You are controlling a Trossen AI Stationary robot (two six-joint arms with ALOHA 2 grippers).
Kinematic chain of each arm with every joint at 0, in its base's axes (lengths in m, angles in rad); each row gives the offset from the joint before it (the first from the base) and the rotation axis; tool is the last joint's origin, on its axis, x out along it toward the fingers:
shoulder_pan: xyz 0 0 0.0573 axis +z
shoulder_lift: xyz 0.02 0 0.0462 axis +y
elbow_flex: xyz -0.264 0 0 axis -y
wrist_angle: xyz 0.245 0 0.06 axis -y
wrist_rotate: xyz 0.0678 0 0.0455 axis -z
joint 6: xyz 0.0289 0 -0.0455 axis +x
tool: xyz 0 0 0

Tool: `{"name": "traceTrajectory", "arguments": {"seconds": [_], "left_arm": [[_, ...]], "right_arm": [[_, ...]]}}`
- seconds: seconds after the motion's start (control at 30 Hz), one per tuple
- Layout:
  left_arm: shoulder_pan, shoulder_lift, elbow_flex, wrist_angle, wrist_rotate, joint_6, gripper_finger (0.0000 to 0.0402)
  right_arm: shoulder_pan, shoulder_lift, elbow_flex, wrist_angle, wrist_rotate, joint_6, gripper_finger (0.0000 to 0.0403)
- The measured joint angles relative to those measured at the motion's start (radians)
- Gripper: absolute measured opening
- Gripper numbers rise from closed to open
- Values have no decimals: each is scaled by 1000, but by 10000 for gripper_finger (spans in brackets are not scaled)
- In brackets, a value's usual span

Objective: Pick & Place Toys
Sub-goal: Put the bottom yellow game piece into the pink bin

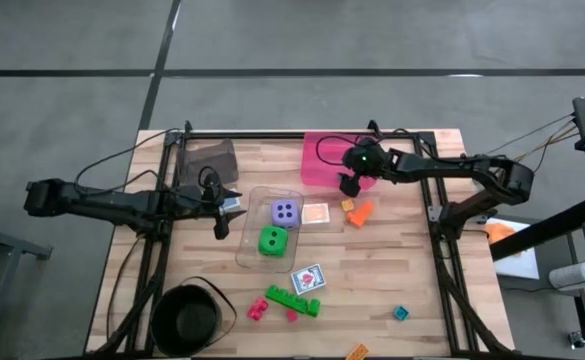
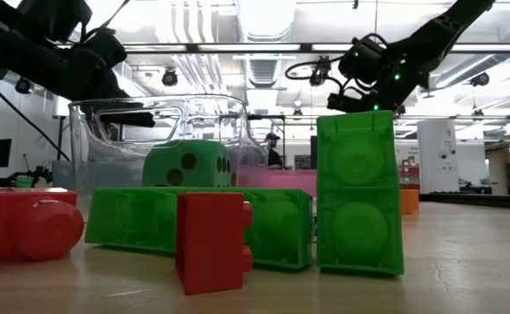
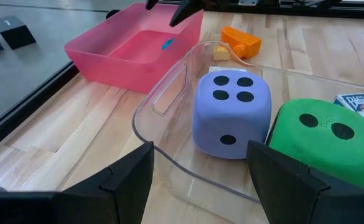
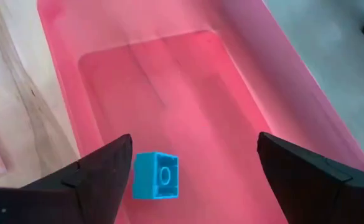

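A purple die (image 1: 285, 212) and a green die (image 1: 272, 241) lie in the clear bin (image 1: 255, 200); both show in the left wrist view, purple (image 3: 231, 115) and green (image 3: 325, 143). My left gripper (image 1: 222, 212) is open at the clear bin's left wall, its fingers (image 3: 132, 171) wide apart, touching nothing that I can see. My right gripper (image 1: 352, 182) is open above the pink bin (image 1: 322, 160). A teal brick (image 4: 156, 176) lies flat on the pink bin's floor below it, clear of the fingers (image 4: 107, 165).
Loose on the table: a picture card (image 1: 315, 214), orange bricks (image 1: 357, 210), another card (image 1: 308, 278), a green brick (image 1: 292, 300), a pink brick (image 1: 258, 309), a teal brick (image 1: 401, 313), an orange brick (image 1: 358, 352). A black bowl (image 1: 187, 318) stands near left, a grey bin (image 1: 208, 158) far left.
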Motion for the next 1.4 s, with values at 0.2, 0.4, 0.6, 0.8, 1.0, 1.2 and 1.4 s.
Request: {"name": "traceTrajectory", "arguments": {"seconds": [0.2, 0.4, 0.6, 0.8, 1.0, 1.2, 1.4], "left_arm": [[0, 0, -1, -1, 0, 0, 258], [0, 0, -3, -3, 0, -3, 258], [0, 0, -3, -2, 0, -3, 258], [0, 0, -5, -1, 0, -3, 258], [0, 0, -5, -1, 0, -4, 258], [0, 0, -5, -1, 0, -6, 258], [0, 0, -5, 0, 0, -19, 258]], "right_arm": [[73, -60, 0, 0, -75, 14, 286], [221, -110, 0, -8, -180, 67, 165], [424, -131, 0, -81, -271, 128, 33], [645, -126, 0, -97, -341, 223, 19], [857, -126, 1, -97, -370, 411, 18], [1037, -76, 37, -68, -333, 606, 17], [1148, 44, 117, -52, -305, 717, 17]]}}
